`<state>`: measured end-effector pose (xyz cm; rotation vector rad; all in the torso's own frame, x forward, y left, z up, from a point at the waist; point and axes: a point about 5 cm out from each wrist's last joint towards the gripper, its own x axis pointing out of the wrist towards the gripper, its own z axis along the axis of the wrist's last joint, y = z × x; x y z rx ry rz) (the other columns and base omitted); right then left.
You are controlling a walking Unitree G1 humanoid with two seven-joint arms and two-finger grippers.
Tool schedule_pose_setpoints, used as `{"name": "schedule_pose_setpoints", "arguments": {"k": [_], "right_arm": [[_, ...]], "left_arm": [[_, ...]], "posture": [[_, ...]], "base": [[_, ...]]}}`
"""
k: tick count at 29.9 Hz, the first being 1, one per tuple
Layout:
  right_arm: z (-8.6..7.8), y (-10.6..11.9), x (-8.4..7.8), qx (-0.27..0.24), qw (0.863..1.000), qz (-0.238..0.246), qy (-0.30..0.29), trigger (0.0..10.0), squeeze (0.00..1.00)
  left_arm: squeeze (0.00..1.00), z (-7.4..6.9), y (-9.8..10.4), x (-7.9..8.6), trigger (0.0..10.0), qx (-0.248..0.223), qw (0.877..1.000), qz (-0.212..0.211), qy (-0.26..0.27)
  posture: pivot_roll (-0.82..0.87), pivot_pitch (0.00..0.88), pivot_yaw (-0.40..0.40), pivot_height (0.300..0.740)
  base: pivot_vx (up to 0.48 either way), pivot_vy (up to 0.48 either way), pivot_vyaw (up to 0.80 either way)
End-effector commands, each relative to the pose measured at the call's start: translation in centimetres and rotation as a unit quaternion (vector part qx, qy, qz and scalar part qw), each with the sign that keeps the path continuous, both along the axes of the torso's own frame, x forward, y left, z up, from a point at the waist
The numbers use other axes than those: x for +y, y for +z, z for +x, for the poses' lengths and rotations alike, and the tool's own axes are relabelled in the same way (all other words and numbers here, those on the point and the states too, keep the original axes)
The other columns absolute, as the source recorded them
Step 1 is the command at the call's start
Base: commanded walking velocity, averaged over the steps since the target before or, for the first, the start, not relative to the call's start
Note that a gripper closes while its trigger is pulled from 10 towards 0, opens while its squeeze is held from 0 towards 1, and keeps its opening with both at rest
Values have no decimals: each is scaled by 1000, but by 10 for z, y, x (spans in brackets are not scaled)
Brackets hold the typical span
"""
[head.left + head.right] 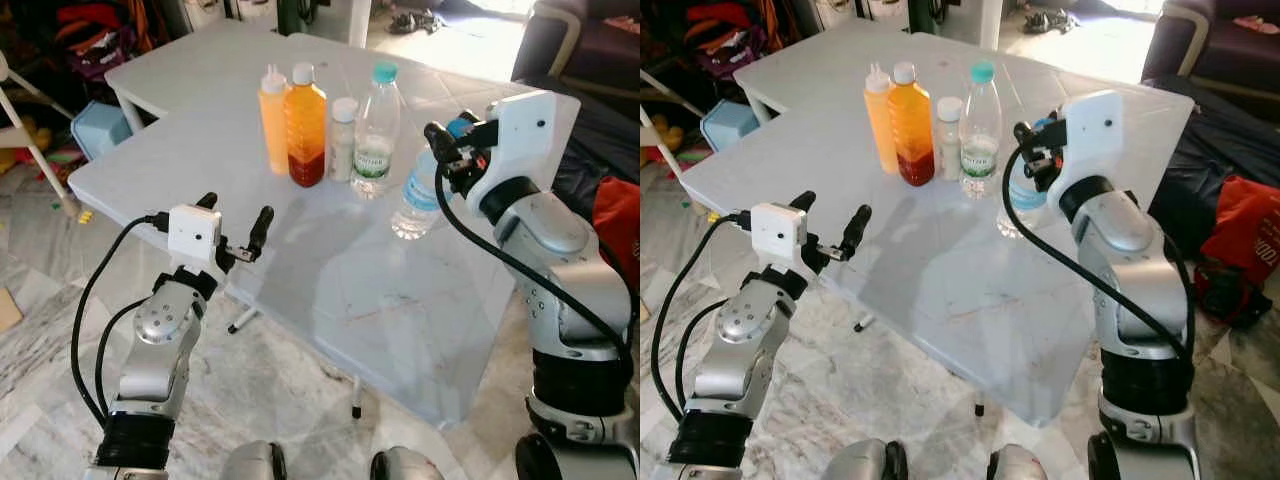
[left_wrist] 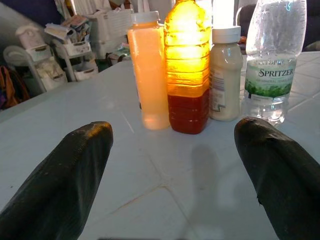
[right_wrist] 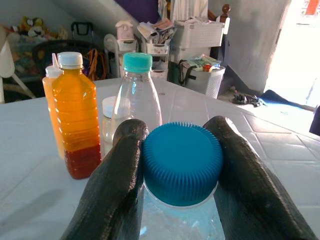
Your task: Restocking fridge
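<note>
While upright, water bottle (image 1: 417, 200) sits in right gripper (image 3: 180, 150).

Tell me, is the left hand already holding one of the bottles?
No, the left hand is open above the white table, short of the orange sauce bottle.

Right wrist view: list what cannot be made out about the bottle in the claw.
- Blue-capped water bottle: its body and label are cut off by the picture's edge and flanked by the right claw.
- In the right eye view, the gripper partly hides its cap.
- Small white-capped bottle: mostly hidden behind the Spritzer bottle.
</note>
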<state>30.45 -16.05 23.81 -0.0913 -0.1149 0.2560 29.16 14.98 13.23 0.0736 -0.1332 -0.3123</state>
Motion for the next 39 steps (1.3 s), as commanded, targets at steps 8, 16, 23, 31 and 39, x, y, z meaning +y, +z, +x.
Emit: {"name": "schedule_pose_setpoints", "arguments": {"k": [8, 16, 23, 31, 39], "right_arm": [[-13, 4, 28, -63, 996, 41, 47, 10000, 0], [-24, -12, 42, -79, 995, 43, 51, 10000, 0], [-26, -22, 45, -77, 995, 42, 51, 10000, 0], [-25, -26, 41, -79, 995, 41, 45, 10000, 0], [-25, -31, 45, -82, 995, 29, 56, 10000, 0]], "left_arm": [[0, 8, -5, 8, 10000, 10, 997, 0, 76], [0, 10, -7, 9, 10000, 6, 995, 0, 97], [0, 11, -10, 6, 10000, 8, 996, 1, 93], [0, 11, -13, 1, 10000, 12, 996, -3, 93], [0, 11, -13, 2, 10000, -3, 995, -1, 98]], "posture": [[-33, 29, 54, 740], [-32, 16, 38, 740], [-40, 8, 41, 740], [-40, 1, 35, 740], [-35, 0, 26, 740]], "base": [[0, 0, 0], [0, 355, 0], [0, 480, 0], [0, 478, 500], [0, 280, 800]]}}
